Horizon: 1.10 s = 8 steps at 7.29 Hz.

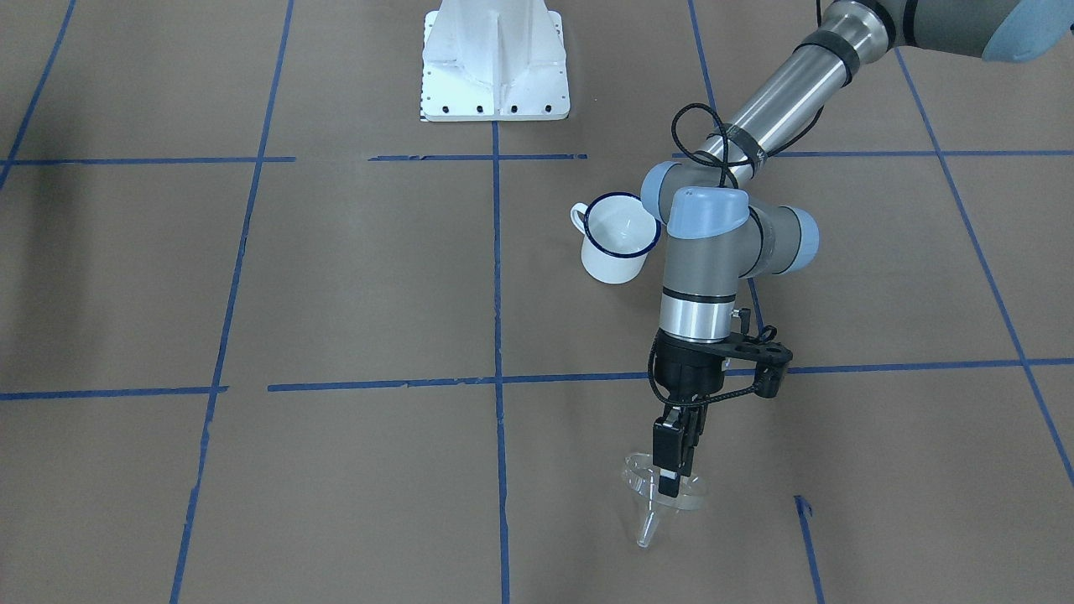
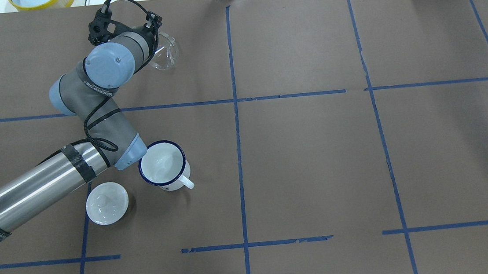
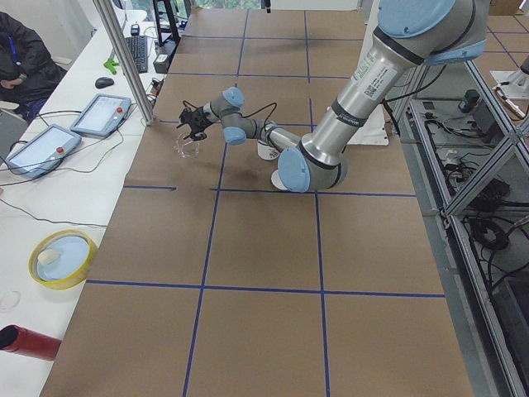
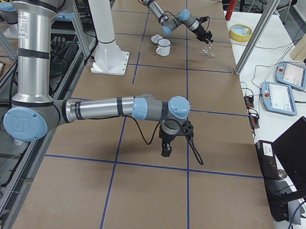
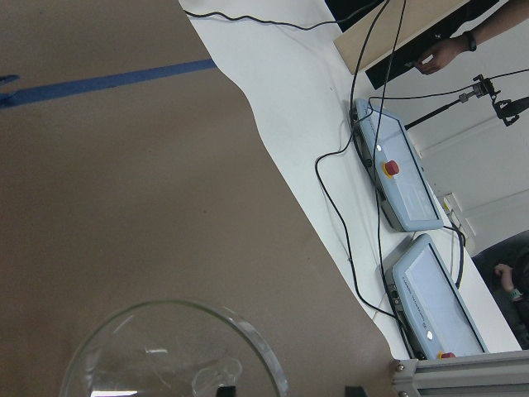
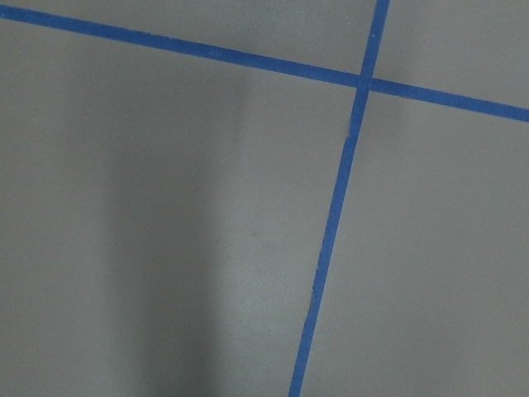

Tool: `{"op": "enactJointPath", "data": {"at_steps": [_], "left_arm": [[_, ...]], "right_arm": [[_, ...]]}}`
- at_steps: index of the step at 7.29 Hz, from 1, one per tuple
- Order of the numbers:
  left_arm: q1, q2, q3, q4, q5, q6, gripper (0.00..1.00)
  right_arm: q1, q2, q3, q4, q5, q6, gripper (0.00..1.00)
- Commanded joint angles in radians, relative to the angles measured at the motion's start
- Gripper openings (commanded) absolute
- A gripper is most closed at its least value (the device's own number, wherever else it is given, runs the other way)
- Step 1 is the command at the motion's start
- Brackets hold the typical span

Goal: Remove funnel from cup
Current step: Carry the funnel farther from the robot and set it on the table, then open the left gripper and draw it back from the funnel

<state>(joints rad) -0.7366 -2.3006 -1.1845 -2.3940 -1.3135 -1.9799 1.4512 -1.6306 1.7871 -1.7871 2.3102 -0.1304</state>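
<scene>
The clear funnel [image 1: 653, 497] hangs tilted in my left gripper [image 1: 671, 480], whose fingers are opening at its rim, over the table's far side. Its spout points down at the brown paper; I cannot tell if it touches. The funnel also shows in the overhead view [image 2: 165, 53] and the left wrist view [image 5: 173, 356]. The white mug with a dark blue rim [image 1: 619, 239] stands upright and empty, behind the left arm's wrist; it also shows in the overhead view [image 2: 162, 164]. My right gripper [image 4: 165, 147] hovers over the table far from both; I cannot tell whether it is open or shut.
A white domed lid [image 2: 107, 203] lies on the table beside the mug, next to the left forearm. Beyond the far edge are teach pendants [image 5: 397, 169], cables, a metal post [image 3: 124, 58] and a yellow-rimmed bowl [image 3: 62, 258]. The robot's white base [image 1: 495, 63] stands at the near edge.
</scene>
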Motion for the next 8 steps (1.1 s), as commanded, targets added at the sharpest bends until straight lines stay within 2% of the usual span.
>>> {"op": "enactJointPath", "data": {"at_steps": [1, 2, 3, 5, 6, 8], "left_arm": [[-0.013, 0.083, -0.187, 0.089, -0.127, 0.207, 0.77], [-0.026, 0.157, -0.349, 0.192, -0.244, 0.324, 0.82], [-0.039, 0.226, -0.523, 0.308, -0.319, 0.449, 1.00], [-0.055, 0.324, -0.785, 0.551, -0.444, 0.632, 1.00], [-0.061, 0.414, -0.876, 0.590, -0.458, 0.723, 1.00], [-0.063, 0.612, -1.001, 0.590, -0.568, 0.855, 1.00]], "right_arm": [[0.000, 0.000, 0.000, 0.000, 0.000, 0.000, 1.00], [0.000, 0.002, 0.000, 0.000, 0.000, 0.000, 1.00], [0.000, 0.000, 0.000, 0.000, 0.000, 0.000, 1.00], [0.000, 0.000, 0.000, 0.000, 0.000, 0.000, 1.00], [0.000, 0.000, 0.000, 0.000, 0.000, 0.000, 1.00], [0.000, 0.000, 0.000, 0.000, 0.000, 0.000, 1.00]]}}
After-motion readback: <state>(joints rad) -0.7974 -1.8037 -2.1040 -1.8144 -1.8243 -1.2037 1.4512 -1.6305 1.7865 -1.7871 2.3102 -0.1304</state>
